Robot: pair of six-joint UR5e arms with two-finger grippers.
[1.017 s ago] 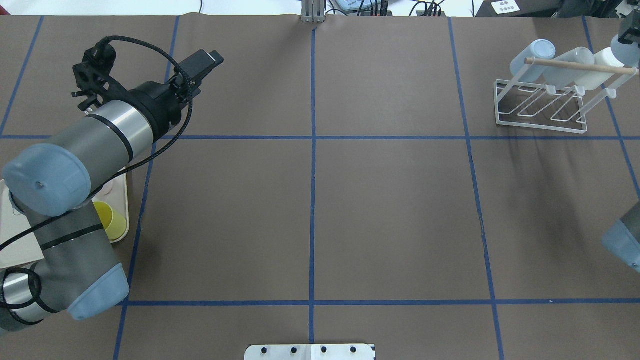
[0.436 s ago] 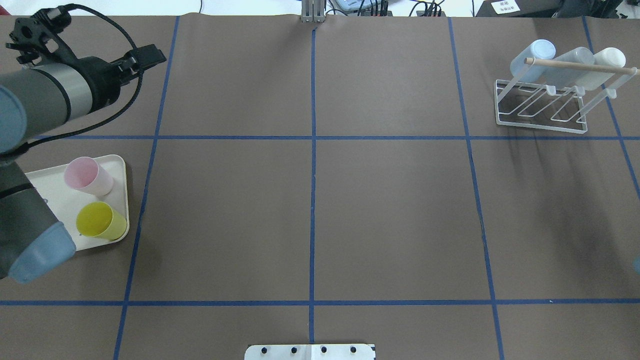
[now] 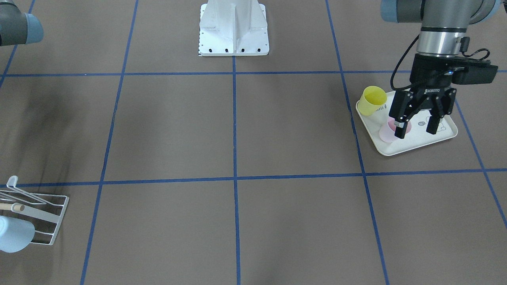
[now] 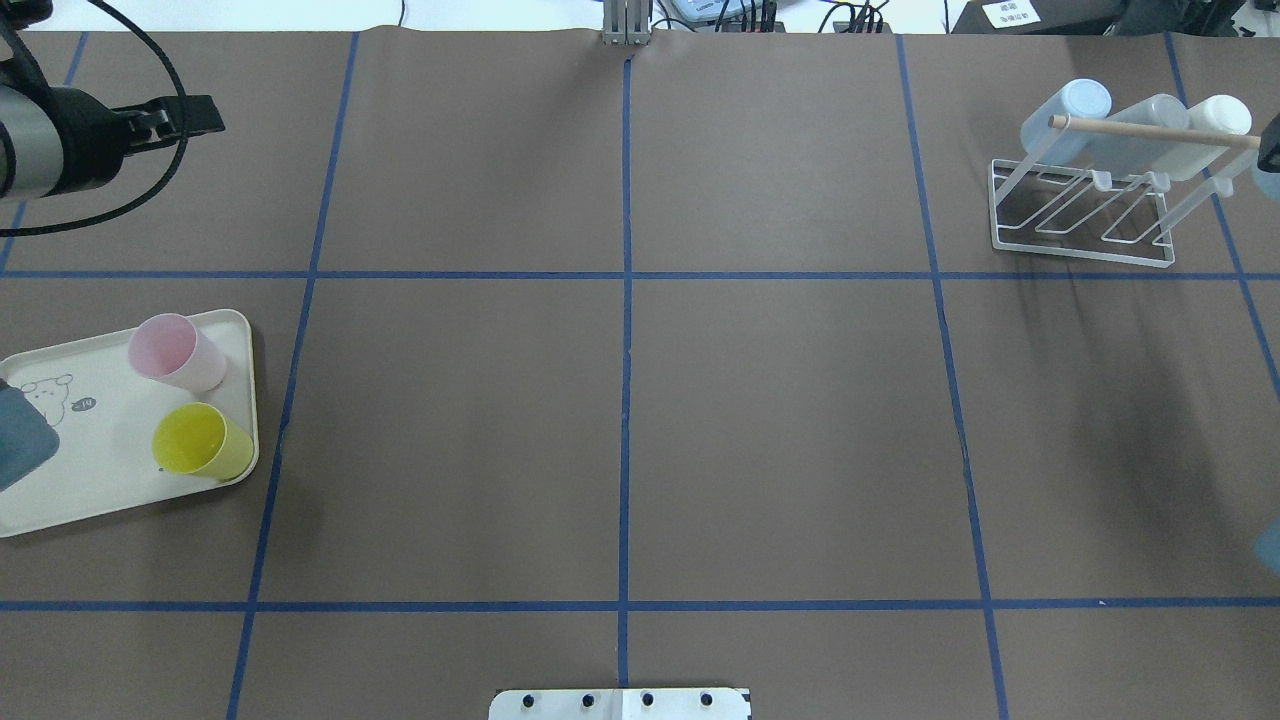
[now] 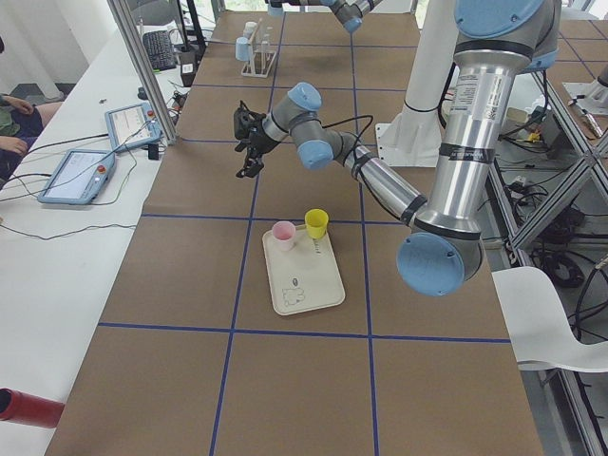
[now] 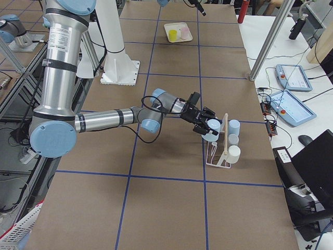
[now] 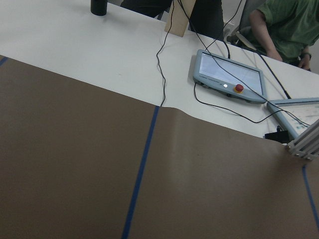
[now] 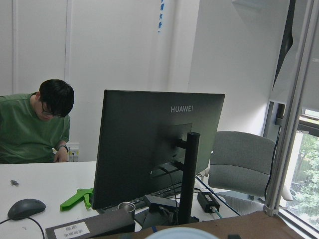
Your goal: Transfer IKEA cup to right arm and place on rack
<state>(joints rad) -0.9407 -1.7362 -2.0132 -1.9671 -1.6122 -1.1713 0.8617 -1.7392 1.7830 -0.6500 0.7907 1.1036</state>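
The left pincer (image 3: 416,131) is hanging high above the left part of the table (image 4: 780,430). Its two fingers are spreading wide and are holding nothing. In the front view it is overlapping the pink cup (image 4: 175,350), but the left side view is showing it well above the tray (image 4: 100,480) and toward the far side from it, touching nothing.

The cream tray with a cartoon animal print is lying at the left end of the table and is carrying two cups. Both are standing upright with the mouths up. The pink cup is standing at the far right corner of the tray. The yellow cup (image 4: 200,442) is standing nearer, close to the right rim, apart from the pink one.

The right pincer (image 6: 206,125) is reaching to the rack (image 4: 1080,250) at the far right of the table. A pale blue cup (image 6: 213,126) is sitting right at its fingertips, just beside the rack, and the fingers are holding it.

The rack is holding three cups in a row, leaning slanted on its prongs behind the wooden dowel (image 4: 1150,130): a sky-blue cup (image 4: 1068,112) on the left, a grey cup (image 4: 1140,135) in the middle and a white cup (image 4: 1218,115) on the right.

Beyond the far edge of the table, a person in a green shirt (image 7: 289,30) is sitting at a white desk, near a control tablet (image 7: 229,77).
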